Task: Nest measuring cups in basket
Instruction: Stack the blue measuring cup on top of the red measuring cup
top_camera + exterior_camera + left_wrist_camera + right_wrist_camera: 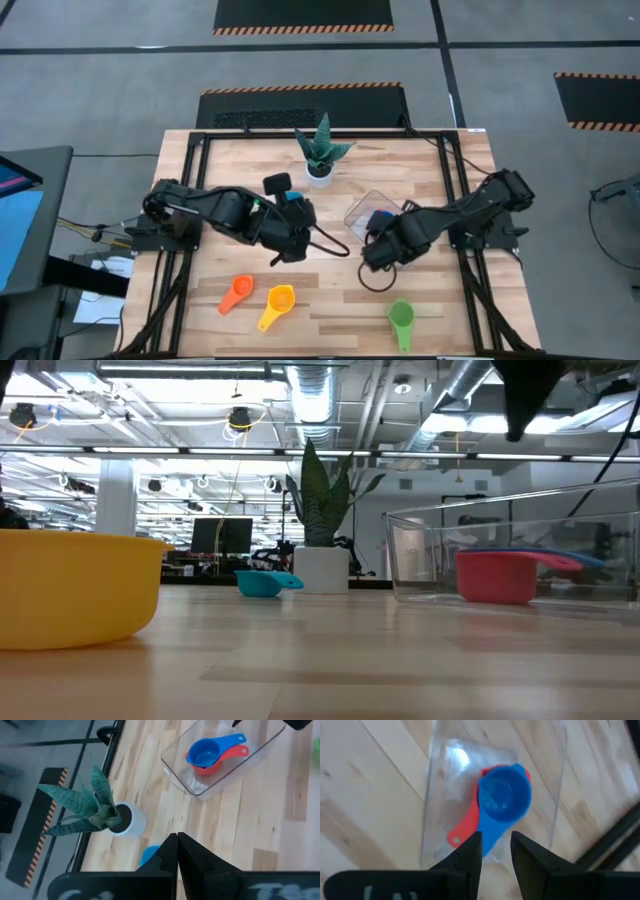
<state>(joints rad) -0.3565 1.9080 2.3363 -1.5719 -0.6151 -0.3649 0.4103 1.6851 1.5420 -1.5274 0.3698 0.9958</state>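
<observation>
On the bench (420,300), the left tool (177,851) has its fingers pressed together, empty, above the light blue cup (294,197). The right tool (496,851), narrowly parted, hovers over the basket (362,208), where the blue cup (504,800) sits nested in the red cup (468,824).

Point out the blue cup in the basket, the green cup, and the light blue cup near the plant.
blue cup (504,800): right wrist view, inside of its bowl.
green cup (401,316): high view, its bowl.
light blue cup (260,584): low view, side of its bowl.
</observation>
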